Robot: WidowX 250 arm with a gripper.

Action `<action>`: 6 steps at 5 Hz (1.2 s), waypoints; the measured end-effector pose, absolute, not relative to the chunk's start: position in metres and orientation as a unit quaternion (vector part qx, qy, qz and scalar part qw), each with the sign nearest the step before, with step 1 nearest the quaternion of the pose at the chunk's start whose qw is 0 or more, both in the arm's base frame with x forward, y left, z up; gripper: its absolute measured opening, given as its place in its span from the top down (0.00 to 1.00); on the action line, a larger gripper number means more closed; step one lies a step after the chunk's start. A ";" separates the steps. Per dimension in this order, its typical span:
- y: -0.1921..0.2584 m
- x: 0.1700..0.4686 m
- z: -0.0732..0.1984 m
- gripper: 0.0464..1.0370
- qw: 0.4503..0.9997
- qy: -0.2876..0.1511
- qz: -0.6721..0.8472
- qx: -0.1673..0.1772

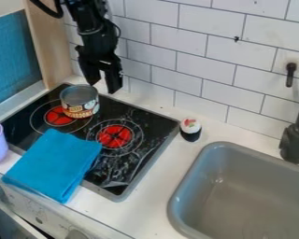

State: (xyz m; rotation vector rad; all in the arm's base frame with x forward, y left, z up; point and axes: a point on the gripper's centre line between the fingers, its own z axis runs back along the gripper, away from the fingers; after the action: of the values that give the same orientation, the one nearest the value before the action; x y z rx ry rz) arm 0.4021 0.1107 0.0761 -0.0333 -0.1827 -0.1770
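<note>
The gripper (pixel 103 87), with its fingers wide apart, hangs near the can (pixel 80 101), which stands by the stove's (pixel 132 162) back left corner, while a blue cloth (pixel 52 164) lies over the front edge and toy sushi (pixel 190 130) stands beside the back right corner.

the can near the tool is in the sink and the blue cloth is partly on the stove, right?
Not in the sink: the camera view shows the can near the tool standing on the stove. The blue cloth is indeed partly there.
</note>
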 end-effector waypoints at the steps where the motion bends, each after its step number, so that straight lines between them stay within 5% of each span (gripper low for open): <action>1: 0.115 0.405 0.076 0.04 0.991 -0.097 -0.089 -0.003; 4: 0.131 0.404 0.054 0.04 0.991 -0.117 -0.063 0.010; 6: 0.161 0.356 0.046 0.04 0.996 -0.073 -0.037 0.027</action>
State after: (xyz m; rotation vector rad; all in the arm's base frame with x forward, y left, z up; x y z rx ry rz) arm 0.3564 0.1609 0.0465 0.0546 -0.1462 -0.0742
